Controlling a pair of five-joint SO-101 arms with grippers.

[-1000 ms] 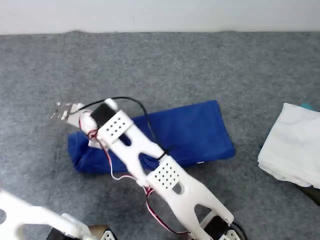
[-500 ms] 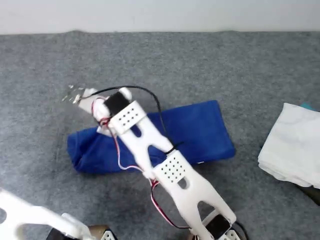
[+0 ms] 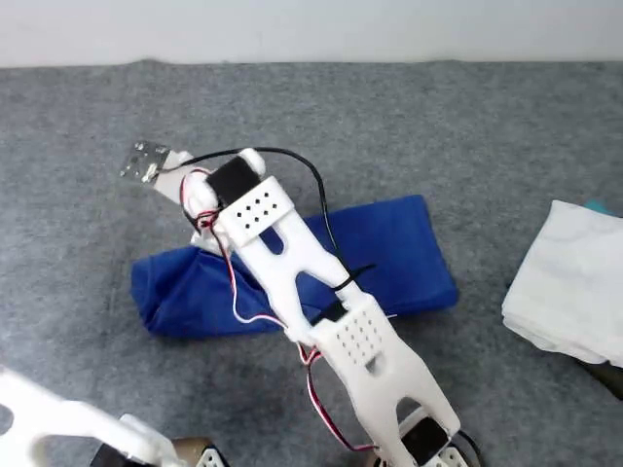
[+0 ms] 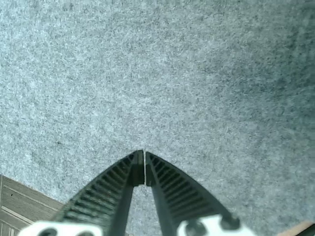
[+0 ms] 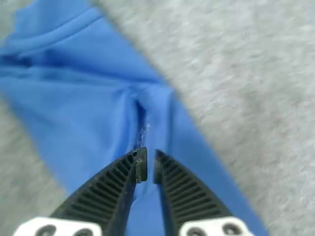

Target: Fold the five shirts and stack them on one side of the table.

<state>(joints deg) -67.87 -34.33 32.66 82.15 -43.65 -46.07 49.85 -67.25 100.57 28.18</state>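
A blue shirt (image 3: 389, 253), folded into a long band, lies across the middle of the grey mat (image 3: 409, 126). My right arm crosses over it from the near edge, and my right gripper (image 3: 146, 163) hangs over the shirt's left part, raised above the mat. In the right wrist view that gripper (image 5: 146, 164) is shut with nothing in it, and the blue shirt (image 5: 88, 98) lies below it. My left gripper (image 4: 144, 164) is shut and empty over bare grey mat (image 4: 197, 73).
A stack of folded white cloth (image 3: 569, 282) rests at the right edge, with a bit of teal (image 3: 599, 206) peeking out behind it. Part of the left arm (image 3: 58, 418) shows at the near left corner. The mat's back edge meets a white wall.
The right arm has swung toward the back of the table, carrying its gripper up and away from the blue shirt's left end. The shirt has stayed put.
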